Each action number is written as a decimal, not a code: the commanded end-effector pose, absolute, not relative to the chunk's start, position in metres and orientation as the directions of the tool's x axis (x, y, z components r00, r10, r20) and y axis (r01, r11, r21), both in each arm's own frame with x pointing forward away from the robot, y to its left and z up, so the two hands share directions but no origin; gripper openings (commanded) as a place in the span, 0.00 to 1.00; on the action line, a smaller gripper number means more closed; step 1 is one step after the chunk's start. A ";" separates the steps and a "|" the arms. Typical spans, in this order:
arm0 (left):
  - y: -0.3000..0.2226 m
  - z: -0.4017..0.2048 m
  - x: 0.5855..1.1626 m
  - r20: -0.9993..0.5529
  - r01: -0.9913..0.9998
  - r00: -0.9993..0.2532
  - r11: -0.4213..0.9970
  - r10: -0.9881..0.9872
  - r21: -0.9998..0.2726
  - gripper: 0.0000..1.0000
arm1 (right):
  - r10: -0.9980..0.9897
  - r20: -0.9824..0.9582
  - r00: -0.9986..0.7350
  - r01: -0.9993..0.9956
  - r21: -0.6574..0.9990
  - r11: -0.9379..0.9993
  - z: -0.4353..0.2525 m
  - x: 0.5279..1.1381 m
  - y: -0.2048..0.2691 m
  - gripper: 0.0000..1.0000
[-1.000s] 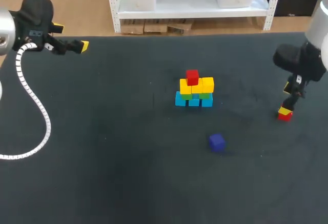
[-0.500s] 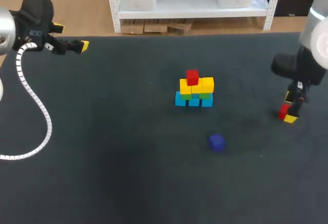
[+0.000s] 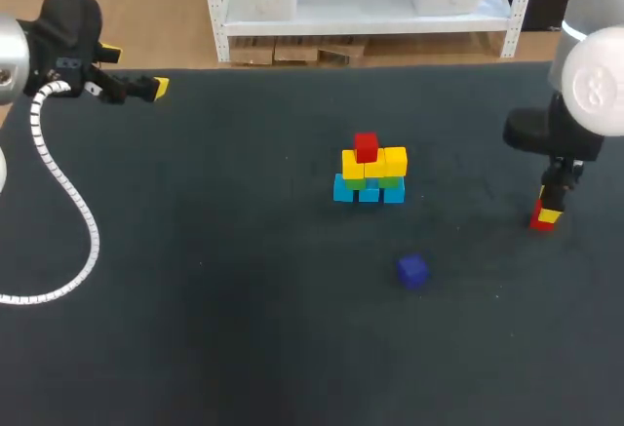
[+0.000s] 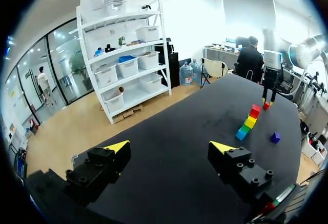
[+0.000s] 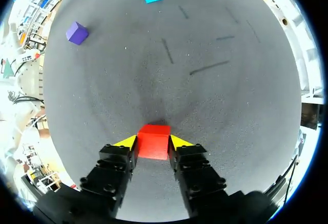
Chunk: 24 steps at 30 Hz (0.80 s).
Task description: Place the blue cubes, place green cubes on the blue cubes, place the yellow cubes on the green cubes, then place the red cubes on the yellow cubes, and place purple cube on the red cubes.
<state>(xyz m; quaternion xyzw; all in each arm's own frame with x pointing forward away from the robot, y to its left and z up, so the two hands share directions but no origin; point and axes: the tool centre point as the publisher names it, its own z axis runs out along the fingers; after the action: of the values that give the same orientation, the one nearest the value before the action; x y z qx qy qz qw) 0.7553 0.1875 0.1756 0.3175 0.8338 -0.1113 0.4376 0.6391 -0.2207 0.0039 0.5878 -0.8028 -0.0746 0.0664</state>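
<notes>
The right gripper [image 5: 152,142] pinches a red cube [image 5: 153,148], well right of the cube stack [image 3: 370,171]. A purple cube [image 3: 412,270] lies near the stack. The left gripper [image 4: 169,146], fingers spread, hangs far left of it.

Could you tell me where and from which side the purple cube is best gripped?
Grip the purple cube on two opposite side faces, coming straight down from above. It sits alone on the table, free on every side, and looks a little turned against the table's edge, so the tool should probably turn to match.
</notes>
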 end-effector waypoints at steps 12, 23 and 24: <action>0.189 0.175 0.755 -0.805 0.630 -0.410 0.771 0.429 0.090 1.00 | -0.988 0.008 -0.155 -0.984 0.088 0.155 0.064 0.656 -0.201 0.00; 0.189 0.175 0.755 -0.805 0.630 -0.410 0.771 0.429 0.090 1.00 | -0.999 -0.044 0.007 -0.999 0.046 -0.009 0.112 0.677 -0.143 0.00; 0.189 0.175 0.755 -0.805 0.630 -0.410 0.771 0.429 0.090 1.00 | -0.999 -0.038 0.018 -0.999 0.044 -0.019 0.113 0.679 -0.137 0.00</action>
<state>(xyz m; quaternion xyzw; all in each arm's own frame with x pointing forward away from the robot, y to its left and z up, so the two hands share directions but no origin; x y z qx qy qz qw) 0.7553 0.1873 0.1757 0.3172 0.8343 -0.1107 0.4371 0.6722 -0.1545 0.1099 0.7107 -0.7026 -0.0334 -0.0123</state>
